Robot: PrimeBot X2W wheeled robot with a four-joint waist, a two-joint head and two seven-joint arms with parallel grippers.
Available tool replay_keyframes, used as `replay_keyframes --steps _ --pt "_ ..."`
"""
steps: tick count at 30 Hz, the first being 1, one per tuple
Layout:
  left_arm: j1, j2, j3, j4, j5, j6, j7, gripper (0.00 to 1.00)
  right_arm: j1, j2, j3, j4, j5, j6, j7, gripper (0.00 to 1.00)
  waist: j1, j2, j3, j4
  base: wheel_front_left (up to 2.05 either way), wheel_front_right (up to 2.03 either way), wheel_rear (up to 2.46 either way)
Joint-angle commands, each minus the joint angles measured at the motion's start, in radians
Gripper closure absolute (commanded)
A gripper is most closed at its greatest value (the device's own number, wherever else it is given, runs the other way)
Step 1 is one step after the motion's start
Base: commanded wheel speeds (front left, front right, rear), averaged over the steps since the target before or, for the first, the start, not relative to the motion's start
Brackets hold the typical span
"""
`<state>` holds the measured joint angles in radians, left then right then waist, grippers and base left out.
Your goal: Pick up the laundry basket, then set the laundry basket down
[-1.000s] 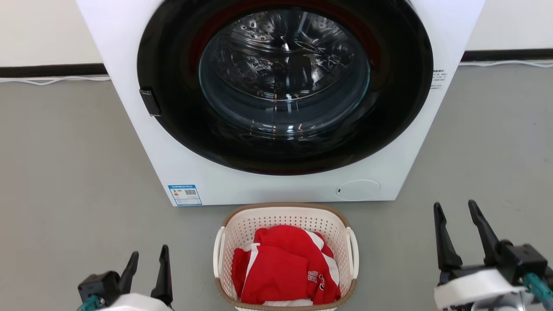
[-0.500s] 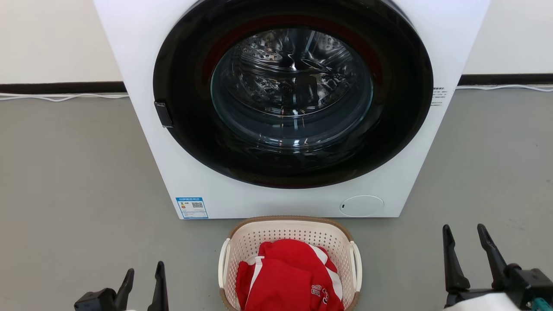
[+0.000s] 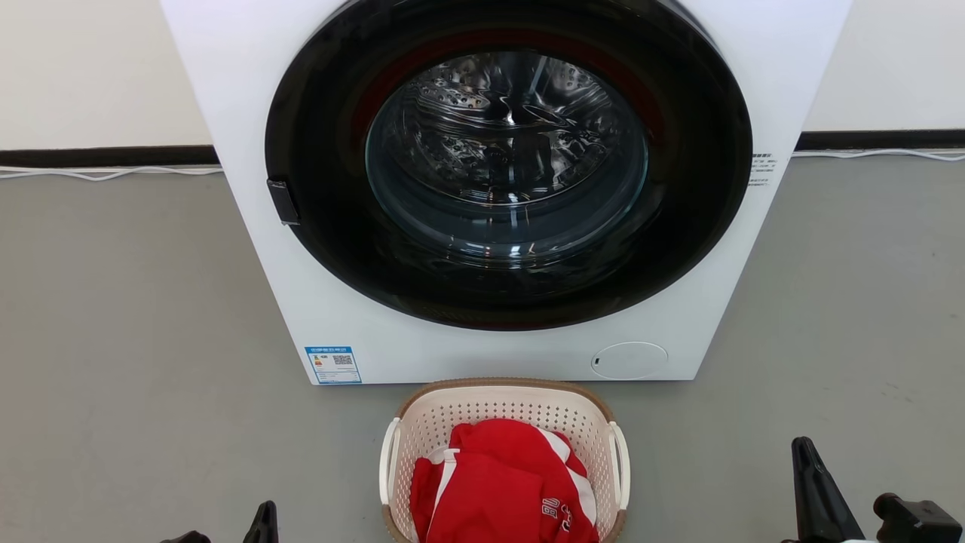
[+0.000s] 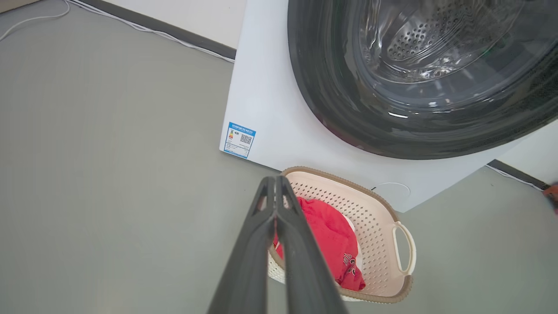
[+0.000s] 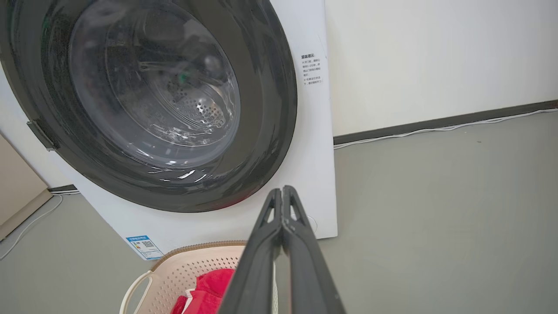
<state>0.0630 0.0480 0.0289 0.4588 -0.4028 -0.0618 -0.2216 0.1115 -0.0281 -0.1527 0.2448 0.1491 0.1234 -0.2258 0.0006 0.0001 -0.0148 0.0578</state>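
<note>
Now the small cream-white perforated plastic laundry basket (image 3: 501,403) with a brown woven-look rim stands on the grey floor (image 3: 136,339) between the two pairs of fingers, with a red garment (image 3: 490,490) inside and its far rim near the foot of the white front-loading washing machine (image 3: 230,113). The left gripper (image 4: 274,185) and the right gripper (image 5: 282,194) both have their dark fingers pressed together on nothing, which fits a basket waiting to be lifted as well as one already set down. Beside each white loop handle (image 3: 387,471) the floor is open, so I judge the sides give room, while the washing machine closes the far edge.
</note>
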Motion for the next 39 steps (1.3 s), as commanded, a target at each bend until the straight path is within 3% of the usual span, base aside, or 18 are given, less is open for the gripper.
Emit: replay_keyframes --steps 1,39 --pt "-0.029 0.007 0.008 -0.029 -0.033 -0.005 0.004 1.00 -0.029 -0.008 0.000 -0.021 0.034 0.001 0.009 1.00 0.0006 -0.0001 0.001 -0.001 0.00 0.00 0.00" --pt "-0.075 0.006 0.032 -0.091 -0.417 -0.026 0.111 1.00 -0.091 -0.013 0.015 -0.016 0.502 0.003 0.115 1.00 -0.0005 -0.0001 0.008 -0.020 0.00 0.00 0.00"
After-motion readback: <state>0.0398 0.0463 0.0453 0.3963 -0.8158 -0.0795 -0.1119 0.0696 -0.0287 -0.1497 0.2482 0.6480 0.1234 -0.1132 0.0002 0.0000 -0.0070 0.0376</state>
